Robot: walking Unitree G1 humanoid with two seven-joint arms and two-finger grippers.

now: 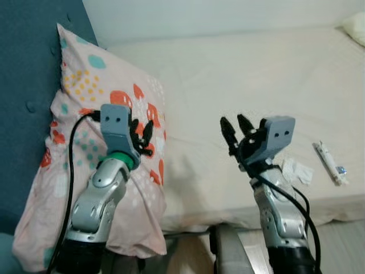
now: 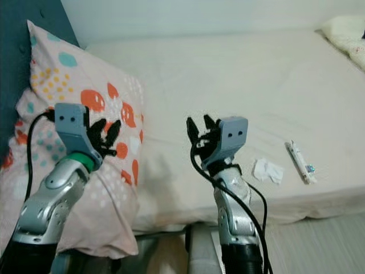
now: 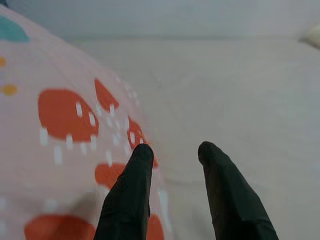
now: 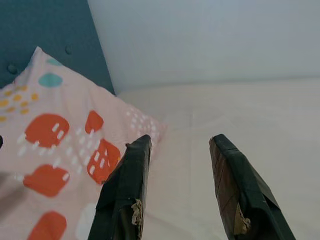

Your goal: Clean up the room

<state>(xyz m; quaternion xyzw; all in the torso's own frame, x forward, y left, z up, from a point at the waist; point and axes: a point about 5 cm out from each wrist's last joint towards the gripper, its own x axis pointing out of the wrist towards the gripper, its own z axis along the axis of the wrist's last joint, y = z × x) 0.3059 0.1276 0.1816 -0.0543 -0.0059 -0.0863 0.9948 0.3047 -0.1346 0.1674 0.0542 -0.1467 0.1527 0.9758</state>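
Note:
A pink pillow (image 1: 97,97) with orange, teal and yellow shapes leans against the teal headboard (image 1: 25,68) at the left end of a cream bed (image 1: 245,80). My left gripper (image 1: 141,132) hovers open over the pillow's right edge, nothing between its fingers (image 3: 130,190). My right gripper (image 1: 236,127) is raised above the bed's front part, open and empty; its fingers (image 4: 125,185) point toward the wall behind the bed. A crumpled white tissue (image 1: 297,170) and a slim white tube-like item (image 1: 329,162) lie on the bed near its front right edge.
A pale yellowish cushion (image 2: 345,34) sits at the bed's far right. A white wall (image 1: 217,14) runs behind the bed. Light wood floor (image 1: 342,245) shows below the mattress edge at the right.

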